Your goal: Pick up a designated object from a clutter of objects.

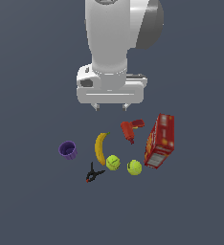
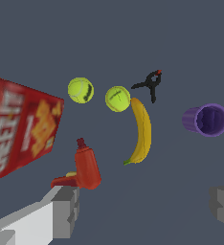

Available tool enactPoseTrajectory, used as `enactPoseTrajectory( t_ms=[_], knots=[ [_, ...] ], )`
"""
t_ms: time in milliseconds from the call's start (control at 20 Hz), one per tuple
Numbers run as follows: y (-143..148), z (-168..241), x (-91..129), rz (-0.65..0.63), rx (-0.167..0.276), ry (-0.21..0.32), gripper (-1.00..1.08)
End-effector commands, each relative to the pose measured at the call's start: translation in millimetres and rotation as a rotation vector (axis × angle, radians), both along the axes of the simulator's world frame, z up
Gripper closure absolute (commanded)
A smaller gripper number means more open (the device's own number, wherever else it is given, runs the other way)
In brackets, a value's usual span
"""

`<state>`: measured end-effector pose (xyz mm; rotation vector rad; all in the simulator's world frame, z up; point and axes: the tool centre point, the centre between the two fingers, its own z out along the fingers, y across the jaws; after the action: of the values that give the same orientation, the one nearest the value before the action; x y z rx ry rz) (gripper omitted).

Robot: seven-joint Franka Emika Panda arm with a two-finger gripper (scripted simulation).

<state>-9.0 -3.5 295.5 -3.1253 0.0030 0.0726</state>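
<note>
Nothing was lifted yet; my jaws hung wide apart and empty, high above the clutter; curved yellow banana [image 1: 101, 148] lay on the bench beside a yellow-green tennis ball [image 1: 113, 162]; descent and grasp remained.

A bare simulated test scene: featureless dark grey-blue ground [image 1: 32, 210] spreads flat around a red box [image 1: 160, 140], without walls or furniture.

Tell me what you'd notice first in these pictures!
The big white gripper hangs open above a cluster of small things. Most striking is the tall red box on the exterior view's right, then the yellow banana mid-cluster, touching a tennis ball, and the purple cup apart on the left.
</note>
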Motion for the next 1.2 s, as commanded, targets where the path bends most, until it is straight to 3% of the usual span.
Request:
enactPoseTrajectory(
  t_ms=[0, 700, 1150],
  knots=[
    [0.0, 0.0, 0.0, 0.000, 0.000, 0.000, -0.92],
    [-0.3, 6.5, 7.2, 0.013, -0.003, -0.034, -0.92],
    [-7.7, -28.9, 14.8, -0.004, -0.003, -0.036, -0.92]
  ],
)
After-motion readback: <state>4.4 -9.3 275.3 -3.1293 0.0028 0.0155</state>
